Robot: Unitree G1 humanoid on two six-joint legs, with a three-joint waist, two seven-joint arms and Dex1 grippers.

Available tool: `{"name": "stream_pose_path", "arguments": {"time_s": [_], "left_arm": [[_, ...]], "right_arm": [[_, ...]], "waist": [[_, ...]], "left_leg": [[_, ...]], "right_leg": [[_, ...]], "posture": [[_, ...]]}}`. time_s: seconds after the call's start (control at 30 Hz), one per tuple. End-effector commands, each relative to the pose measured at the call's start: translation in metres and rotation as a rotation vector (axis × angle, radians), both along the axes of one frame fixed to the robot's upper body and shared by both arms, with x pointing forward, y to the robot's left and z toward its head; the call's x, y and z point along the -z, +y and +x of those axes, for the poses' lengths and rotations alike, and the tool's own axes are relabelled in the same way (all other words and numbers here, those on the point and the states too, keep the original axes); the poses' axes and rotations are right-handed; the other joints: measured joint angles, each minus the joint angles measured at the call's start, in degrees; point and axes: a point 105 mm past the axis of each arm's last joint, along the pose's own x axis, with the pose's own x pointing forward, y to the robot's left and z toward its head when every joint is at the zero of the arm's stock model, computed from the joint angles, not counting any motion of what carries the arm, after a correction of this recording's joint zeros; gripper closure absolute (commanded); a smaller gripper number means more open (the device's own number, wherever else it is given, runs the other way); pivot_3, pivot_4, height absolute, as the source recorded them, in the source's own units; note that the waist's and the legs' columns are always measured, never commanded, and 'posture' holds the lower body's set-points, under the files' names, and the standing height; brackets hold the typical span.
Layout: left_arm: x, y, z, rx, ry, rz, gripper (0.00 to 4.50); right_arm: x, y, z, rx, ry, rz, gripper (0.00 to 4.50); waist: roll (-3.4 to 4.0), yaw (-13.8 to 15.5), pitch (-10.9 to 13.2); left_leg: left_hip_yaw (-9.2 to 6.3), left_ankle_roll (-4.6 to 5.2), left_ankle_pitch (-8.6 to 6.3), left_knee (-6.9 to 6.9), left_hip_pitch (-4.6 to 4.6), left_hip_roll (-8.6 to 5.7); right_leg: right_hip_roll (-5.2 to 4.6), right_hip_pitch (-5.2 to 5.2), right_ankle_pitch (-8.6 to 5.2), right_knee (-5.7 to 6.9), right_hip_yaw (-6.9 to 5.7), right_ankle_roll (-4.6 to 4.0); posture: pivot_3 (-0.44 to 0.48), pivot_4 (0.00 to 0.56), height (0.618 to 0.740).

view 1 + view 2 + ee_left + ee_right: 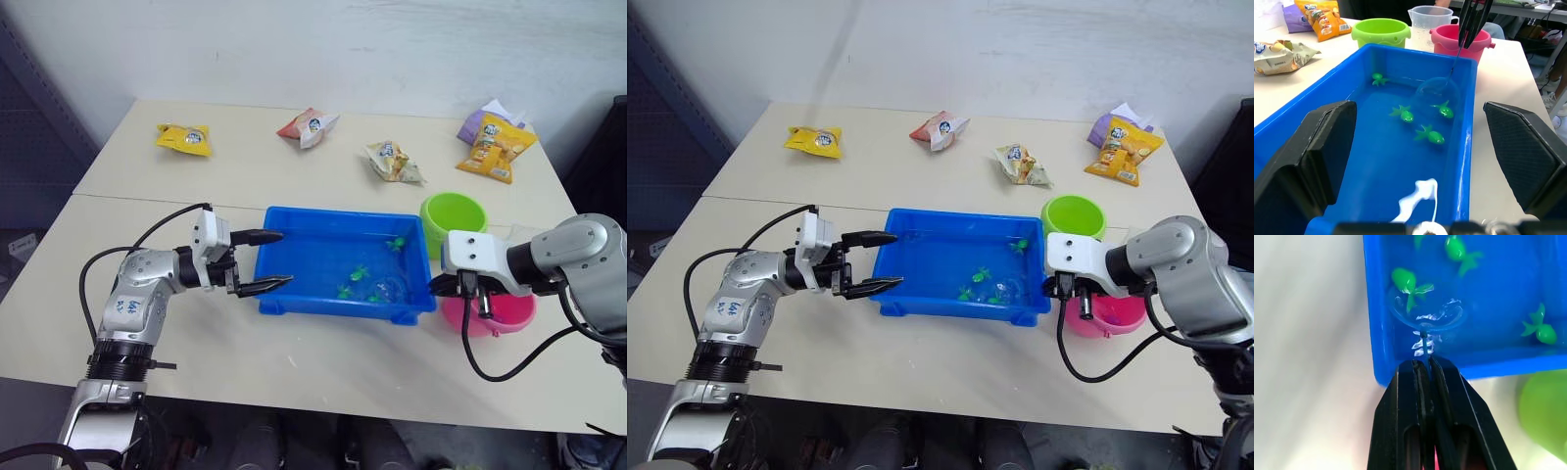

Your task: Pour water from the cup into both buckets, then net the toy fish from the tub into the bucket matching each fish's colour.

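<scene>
Netting green fish: right end effector [1422,369] clamps the net [1426,316] handle, hoop dipped in the tub [294,227] at centre frame.
Left end effector [266,259] gapes wide at the tub's left rim; bare counter [147,206] lies beyond.

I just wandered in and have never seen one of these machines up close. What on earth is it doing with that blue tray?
It is fishing. The right gripper is shut on the thin handle of a small net, whose hoop sits in the water of the blue tub around a green toy fish. Three more green fish float nearby. The left gripper is open at the tub's other end. A green bucket and a pink bucket wait beside the tub.
</scene>
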Motion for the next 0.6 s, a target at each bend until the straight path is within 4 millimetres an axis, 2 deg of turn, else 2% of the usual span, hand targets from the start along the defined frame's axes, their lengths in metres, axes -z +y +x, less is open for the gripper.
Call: {"name": "stream_pose_path", "arguments": {"time_s": [0.03,0.43,0.6], "left_arm": [[-0.011,0.002,0.000,0.000,-0.044,0.008,0.04],[-0.013,0.004,0.001,-0.002,-0.050,0.016,0.04],[-0.013,0.003,0.001,-0.002,-0.050,0.016,0.04]], "right_arm": [[-0.006,0.002,-0.002,0.007,0.002,0.083,4.50],[0.005,-0.008,-0.006,0.064,0.048,0.188,4.50],[0.003,-0.006,-0.005,0.052,0.016,0.264,4.50]], "waist": [[0.00,0.01,0.00],[0.00,0.03,0.00],[0.00,0.03,0.00]], "left_leg": [[-0.01,0.00,0.00,0.00,0.00,0.00],[0.00,0.02,-0.01,0.00,-0.01,0.00],[0.00,0.02,-0.01,0.00,-0.01,0.00]], "right_leg": [[0.00,0.00,0.00,-0.01,-0.01,0.00],[0.00,0.00,0.00,-0.02,-0.01,0.00],[0.00,0.00,0.00,-0.02,-0.01,0.01]], "posture": [[0.000,0.150,0.738],[0.000,0.150,0.738],[0.000,0.150,0.738]]}}
